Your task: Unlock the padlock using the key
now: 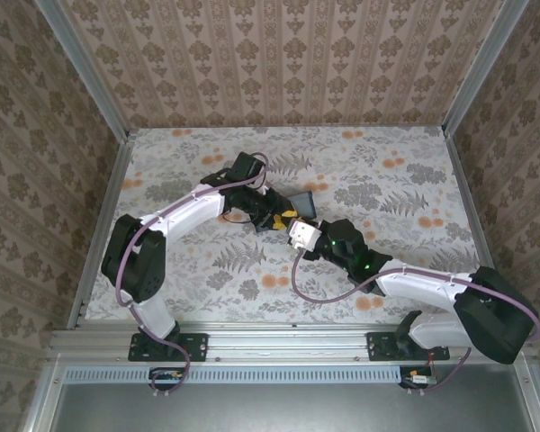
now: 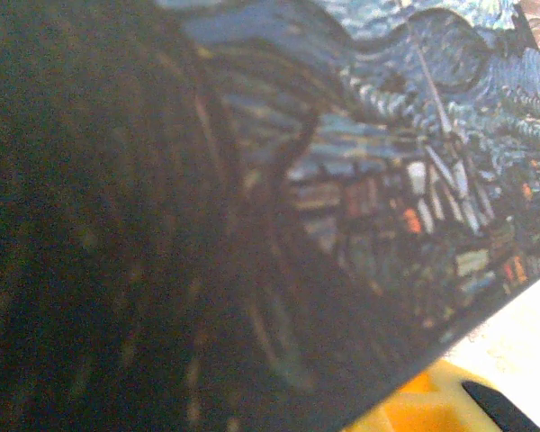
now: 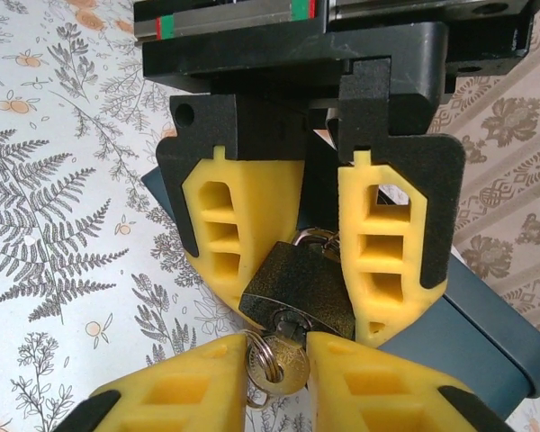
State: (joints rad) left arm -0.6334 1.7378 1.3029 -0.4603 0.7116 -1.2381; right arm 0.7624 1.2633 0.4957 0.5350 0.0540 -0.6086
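Two arms, top view: we see them meet over the middle of the bench (image 1: 405, 171), with the left tool (image 1: 277, 219) and right tool (image 1: 299, 236) tip to tip.
Box (image 1: 304, 202), top view: dark blue, just beside the left tool on its far right side.
Box print, left wrist view: the swirly blue surface (image 2: 387, 180) lies close across the lens, and we find it blurred.
Pad (image 2: 423, 409), left wrist view: one yellow piece pokes out below the box's lower edge, with a strip of pale bench to its right.
Padlock (image 3: 297, 283), right wrist view: it sits mid-frame with its shackle up and its keyhole end toward the camera, in front of the box (image 3: 486, 342).
Left tool (image 3: 306, 306), right wrist view: its two yellow fingers (image 3: 225, 225) flank the padlock body and touch it, so we read this as a grip on the padlock.
Key (image 3: 286, 376), right wrist view: it is seated in the padlock's lower end, with a ring (image 3: 259, 360) hanging on it.
Right tool (image 3: 277, 349), right wrist view: its pads stand close on either side of the key, but we cannot tell whether they pinch it.
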